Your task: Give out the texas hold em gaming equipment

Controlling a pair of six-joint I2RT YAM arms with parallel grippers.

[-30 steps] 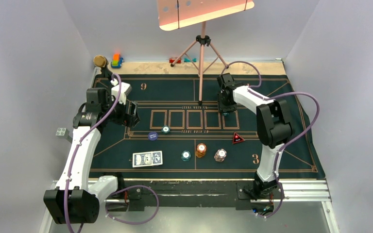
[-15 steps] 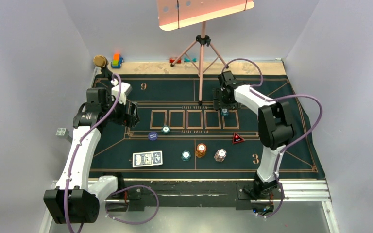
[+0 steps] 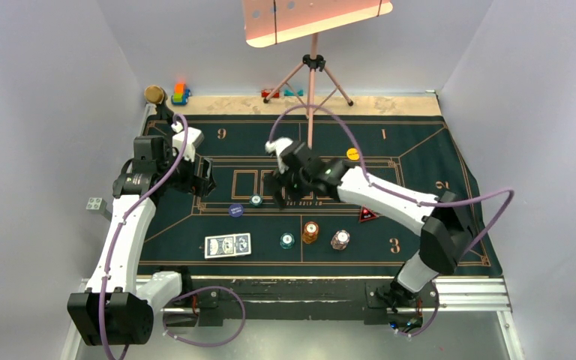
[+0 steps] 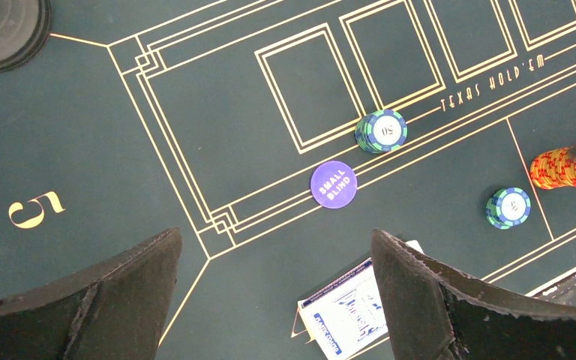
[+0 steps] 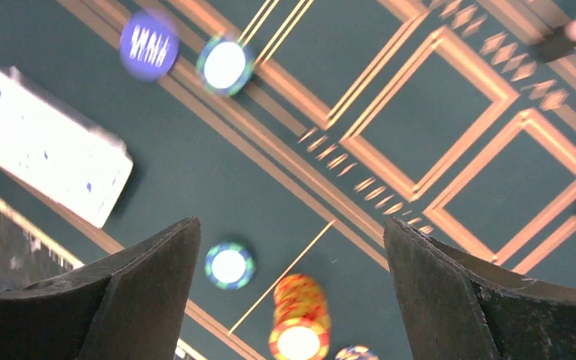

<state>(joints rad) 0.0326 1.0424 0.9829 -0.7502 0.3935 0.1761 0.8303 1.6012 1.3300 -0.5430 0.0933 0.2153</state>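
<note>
The right gripper (image 3: 280, 189) hovers empty, jaws wide. A teal chip (image 3: 256, 200) lies just beside it at eight o'clock in the top view, the dark blue disc (image 3: 235, 211) just beyond. The left gripper (image 3: 199, 178), also wide and empty, stands farther off at the chip's ten o'clock; the right seems nearer.

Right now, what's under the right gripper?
The open right gripper is over dark green felt mat with gold card outlines; teal round chip and orange chip stack nearby. Overhead, the arm hides that spot.
</note>
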